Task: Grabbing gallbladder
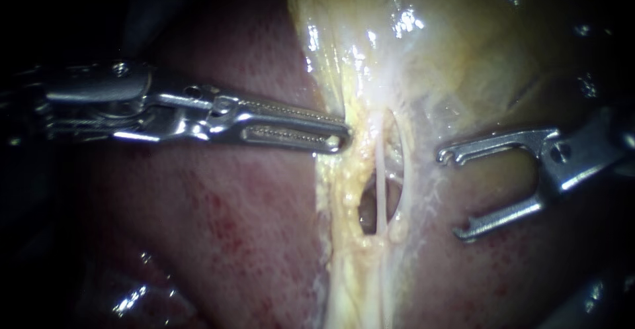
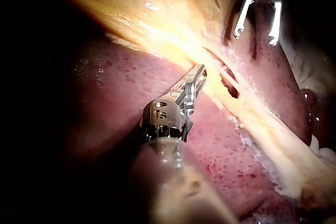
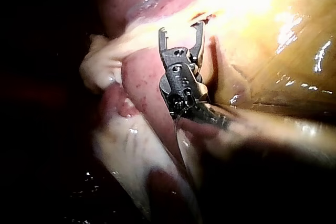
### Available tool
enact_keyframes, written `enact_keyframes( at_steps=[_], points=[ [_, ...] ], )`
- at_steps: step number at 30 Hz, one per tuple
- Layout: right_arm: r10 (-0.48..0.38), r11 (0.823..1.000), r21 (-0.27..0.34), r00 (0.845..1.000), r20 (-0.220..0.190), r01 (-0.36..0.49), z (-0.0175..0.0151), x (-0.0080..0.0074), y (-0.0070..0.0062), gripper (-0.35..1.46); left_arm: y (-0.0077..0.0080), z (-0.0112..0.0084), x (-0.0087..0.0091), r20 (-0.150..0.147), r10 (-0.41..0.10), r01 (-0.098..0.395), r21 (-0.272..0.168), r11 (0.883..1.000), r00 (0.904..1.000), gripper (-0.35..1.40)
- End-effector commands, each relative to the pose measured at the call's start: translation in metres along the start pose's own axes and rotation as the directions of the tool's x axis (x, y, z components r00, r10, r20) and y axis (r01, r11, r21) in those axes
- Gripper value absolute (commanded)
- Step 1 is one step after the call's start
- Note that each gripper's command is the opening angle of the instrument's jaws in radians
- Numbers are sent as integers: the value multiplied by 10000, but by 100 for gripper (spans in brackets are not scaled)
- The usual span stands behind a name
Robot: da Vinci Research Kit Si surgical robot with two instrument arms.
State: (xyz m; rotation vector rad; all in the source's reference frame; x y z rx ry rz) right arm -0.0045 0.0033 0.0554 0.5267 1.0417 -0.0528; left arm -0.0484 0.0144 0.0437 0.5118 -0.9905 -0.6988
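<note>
Left instrument (image 1: 344, 137): enters from the left over the liver (image 1: 218, 236). Its jaws are pressed together. The tip touches the edge of the yellow fatty tissue, and a bit of this tissue can be seen between the jaws. The left wrist view agrees: the tip lies against that edge and is clamped on it.

Centre: a band of pale tissue runs down from the gallbladder (image 1: 463, 44), which fills the upper part of the field. A window in the band shows one thin pale tube (image 1: 381, 183).

Right instrument (image 1: 452, 195): enters from the right. Its jaws are spread wide and hold nothing. They stand just beside the band, below the gallbladder and clear of it.

Finding: the grab is made, since the left instrument holds the tissue at the gallbladder's edge. What is left, as I judge it, is to keep the hold.
</note>
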Motion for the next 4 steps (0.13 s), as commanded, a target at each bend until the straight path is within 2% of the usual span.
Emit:
enact_keyframes(
  at_steps=[1, 4],
  points=[
    [-2, 10000, 0, 10000, 0, 2, 0, 0, 0, 53, 0, 0, 0, 1, 4, -4, 7, 10000, 10000, -35],
    [-2, 10000, 1, 10000, 1, 2, 0, 0, 0, 53, 0, -1, 0, 0, 4, -4, 9, 10000, 10000, -35]
  ],
)
